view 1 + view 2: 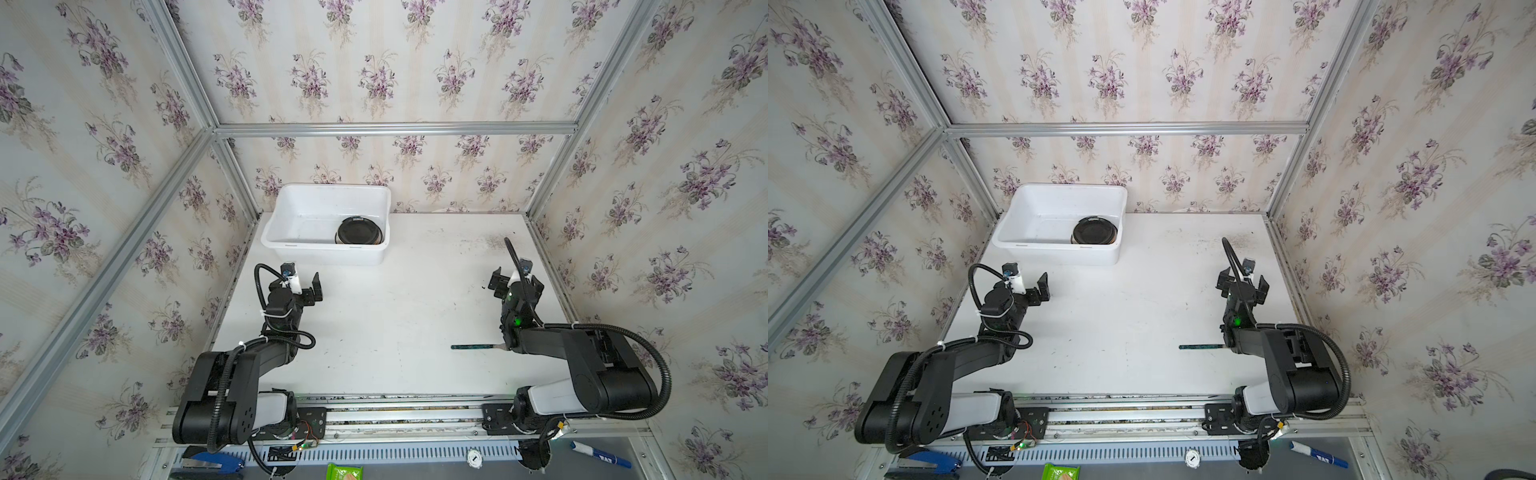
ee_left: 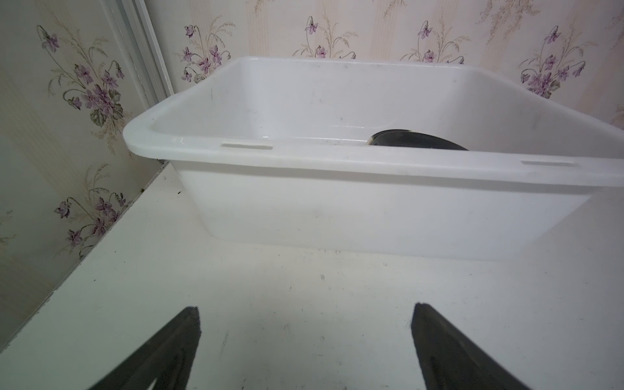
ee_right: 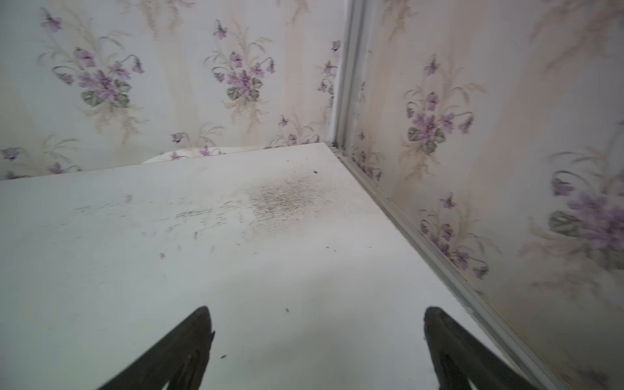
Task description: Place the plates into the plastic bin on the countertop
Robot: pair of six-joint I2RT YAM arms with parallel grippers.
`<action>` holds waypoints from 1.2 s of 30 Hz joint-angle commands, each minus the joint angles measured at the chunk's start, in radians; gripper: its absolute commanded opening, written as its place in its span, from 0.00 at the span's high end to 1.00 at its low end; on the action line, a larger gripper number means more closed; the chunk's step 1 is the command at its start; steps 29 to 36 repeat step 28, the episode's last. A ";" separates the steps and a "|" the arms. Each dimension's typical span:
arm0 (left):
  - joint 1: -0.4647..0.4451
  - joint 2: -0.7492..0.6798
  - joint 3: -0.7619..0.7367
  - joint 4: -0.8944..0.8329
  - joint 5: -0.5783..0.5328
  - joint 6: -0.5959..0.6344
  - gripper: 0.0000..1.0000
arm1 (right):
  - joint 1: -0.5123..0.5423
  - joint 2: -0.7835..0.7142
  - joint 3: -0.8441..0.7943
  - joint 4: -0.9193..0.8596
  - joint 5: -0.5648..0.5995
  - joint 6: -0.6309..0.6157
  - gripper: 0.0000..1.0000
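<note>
A stack of plates (image 1: 358, 231), a black one on top, sits inside the white bin (image 1: 291, 199), in its near right corner. The bin stands at the far left of the countertop (image 1: 395, 316), straight ahead of the left gripper (image 2: 305, 312), the nearer one. The right gripper (image 3: 317, 314) faces the far right corner, well apart. Both have jaws spread wide, holding nothing. No plate shows outside the bin, so the job looks finished; a thin dark-handled thing (image 1: 473, 346) lies by the right arm.

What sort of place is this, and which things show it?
Likely a mock kitchen inside a robot test cell: floral wallpaper, aluminium framing, and a plastic bin of plates on the countertop.
</note>
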 commanded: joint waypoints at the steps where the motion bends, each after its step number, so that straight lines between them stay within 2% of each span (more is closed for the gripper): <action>1: -0.001 0.001 0.009 0.013 0.007 0.024 0.00 | 0.006 0.048 0.009 0.003 -0.188 -0.068 0.00; 2: 0.000 0.001 0.008 0.012 0.006 0.025 0.00 | 0.000 0.016 0.020 -0.107 -0.188 -0.044 0.00; 4: -0.001 0.001 0.008 0.014 0.006 0.025 0.00 | -0.010 0.069 -0.016 0.072 -0.172 -0.048 0.00; 6: 0.000 0.001 0.008 0.014 0.006 0.025 0.00 | -0.012 0.021 0.006 -0.058 -0.179 -0.026 0.00; 8: -0.002 0.001 0.008 0.014 0.005 0.026 0.00 | -0.011 0.062 0.003 0.024 -0.179 -0.046 0.00; 10: -0.002 0.000 0.009 0.013 0.004 0.025 0.00 | -0.012 0.031 0.015 -0.057 -0.185 -0.033 0.00; 12: -0.003 0.000 0.009 0.012 0.004 0.026 0.00 | -0.012 0.056 -0.001 0.020 -0.187 -0.048 0.00; 14: -0.003 0.001 0.009 0.012 0.004 0.026 0.00 | -0.011 0.036 0.006 -0.032 -0.189 -0.038 0.00; 16: -0.003 0.001 0.011 0.011 0.004 0.027 0.00 | -0.012 0.052 -0.001 0.015 -0.188 -0.048 0.00; 24: -0.002 0.005 0.015 0.006 0.007 0.025 0.00 | -0.012 0.048 0.039 -0.069 -0.206 -0.048 0.00; 36: -0.003 0.001 0.013 0.006 0.007 0.025 0.00 | -0.012 0.050 0.037 -0.062 -0.204 -0.050 0.00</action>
